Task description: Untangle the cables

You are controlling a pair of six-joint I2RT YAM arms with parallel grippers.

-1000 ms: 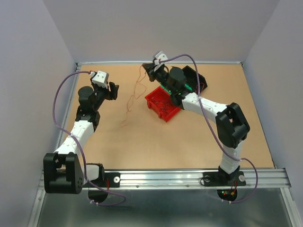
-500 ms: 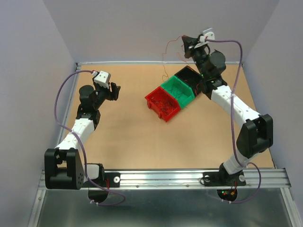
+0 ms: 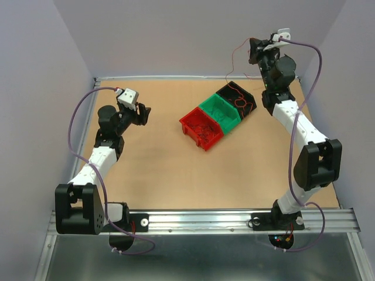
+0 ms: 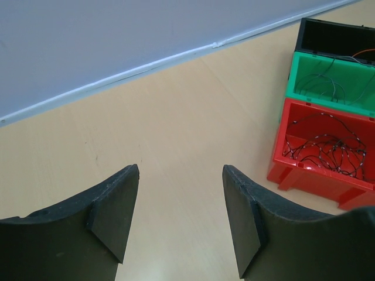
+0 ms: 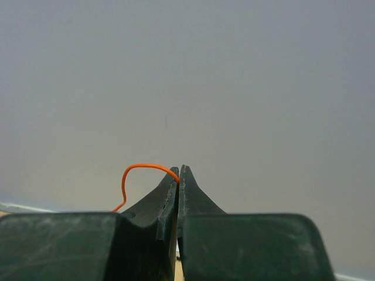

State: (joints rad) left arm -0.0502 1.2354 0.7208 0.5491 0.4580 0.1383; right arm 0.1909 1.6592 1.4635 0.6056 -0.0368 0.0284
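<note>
My right gripper [image 3: 253,49] is raised high at the back right, above the black bin [image 3: 249,95]. It is shut on a hair-thin orange cable [image 5: 143,166] pinched at the tips of the right gripper [image 5: 179,171]. That orange cable [image 3: 233,58] hangs down from it toward the black bin. More orange-red cables [image 3: 240,103] lie in the black bin, and black cables [image 4: 331,149] lie in the red bin [image 3: 191,130]. My left gripper [image 3: 142,113] is open over bare table at the left; in the wrist view nothing is between the left gripper [image 4: 180,170] fingers.
Three bins stand in a diagonal row: red, green [image 3: 212,105], black. In the left wrist view the red bin [image 4: 316,181], green bin [image 4: 304,67] and black bin [image 4: 334,40] are to the right. The back wall rises behind the table edge [image 4: 146,65].
My right arm has swung from over the red bin to the back right and risen, carrying the orange cable up off the table. The left arm has not moved.
</note>
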